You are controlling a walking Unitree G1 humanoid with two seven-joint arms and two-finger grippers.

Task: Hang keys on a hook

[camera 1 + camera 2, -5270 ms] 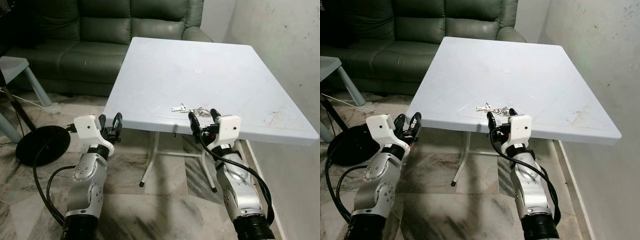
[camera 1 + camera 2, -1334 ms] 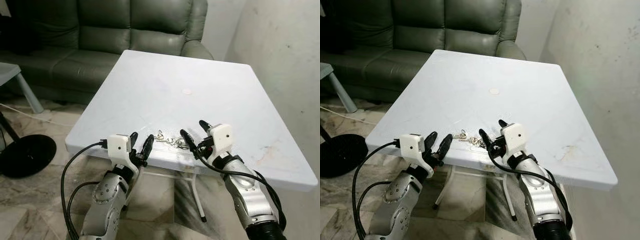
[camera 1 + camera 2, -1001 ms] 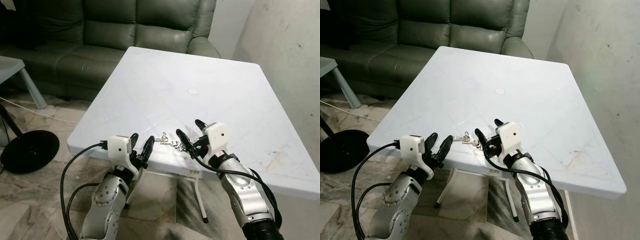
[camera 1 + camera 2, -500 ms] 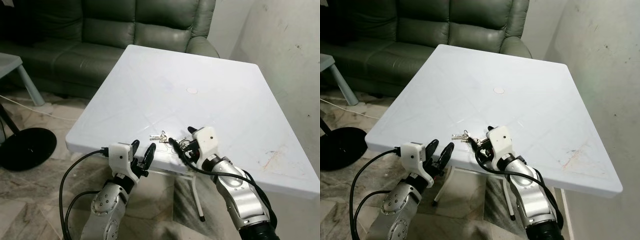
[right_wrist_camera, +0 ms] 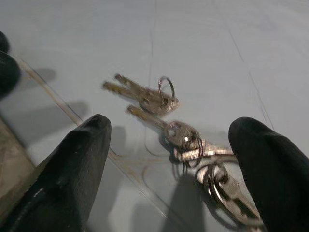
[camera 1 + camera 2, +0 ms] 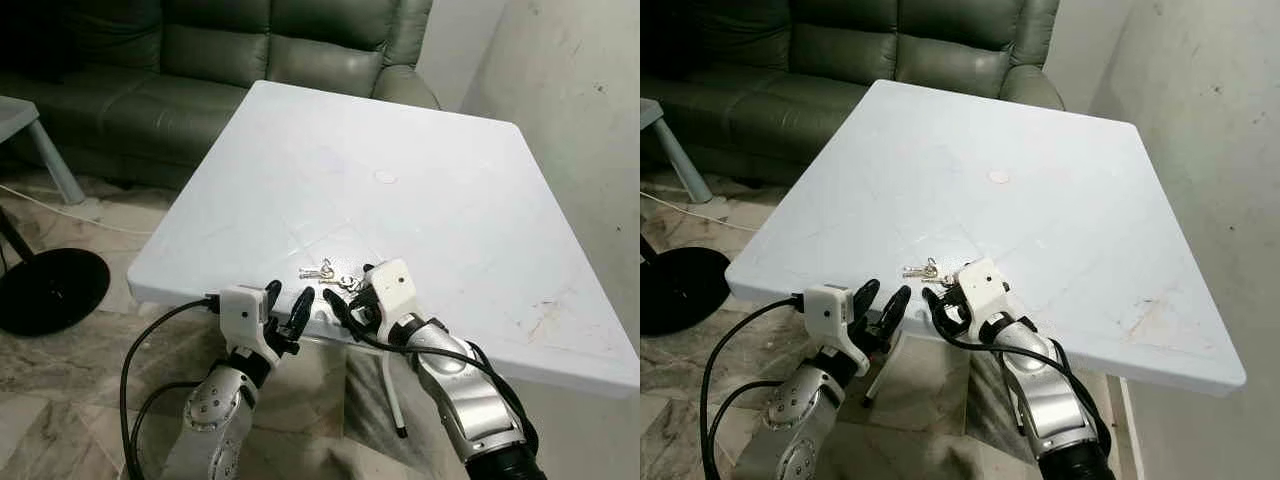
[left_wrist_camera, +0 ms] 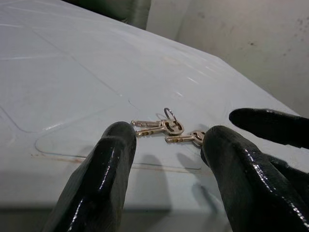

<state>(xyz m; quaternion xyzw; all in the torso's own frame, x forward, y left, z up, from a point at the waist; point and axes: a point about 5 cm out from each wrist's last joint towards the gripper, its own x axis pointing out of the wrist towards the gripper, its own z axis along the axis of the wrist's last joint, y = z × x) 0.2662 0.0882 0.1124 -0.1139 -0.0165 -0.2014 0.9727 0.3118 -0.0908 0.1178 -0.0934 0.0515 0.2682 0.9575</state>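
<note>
Keys, a silver metal bunch on rings [image 5: 176, 125], lying flat on white plastic tabletop [image 6: 400, 200] near its front edge. Right tool [image 6: 352, 294] spread wide around the bunch, gripping nothing, fingertips just short of it. Left tool [image 6: 284, 302] likewise spread and empty at tabletop's edge, beside the bunch. No legible writing; key teeth blurred, rings partly cut off.

Home living room. Dark green leather sofa [image 6: 200, 60] with padded back cushions sits against the far edge of a square white plastic table [image 6: 450, 180] on a white metal folding frame [image 6: 390, 395]. Floor is grey-veined marble tile [image 6: 70, 380]. Scuffed, stained off-white plaster wall [image 6: 580, 120] runs along the table's right edge. Round black stand base [image 6: 50, 290] and a pale blue side table leg [image 6: 55, 165] at left.
</note>
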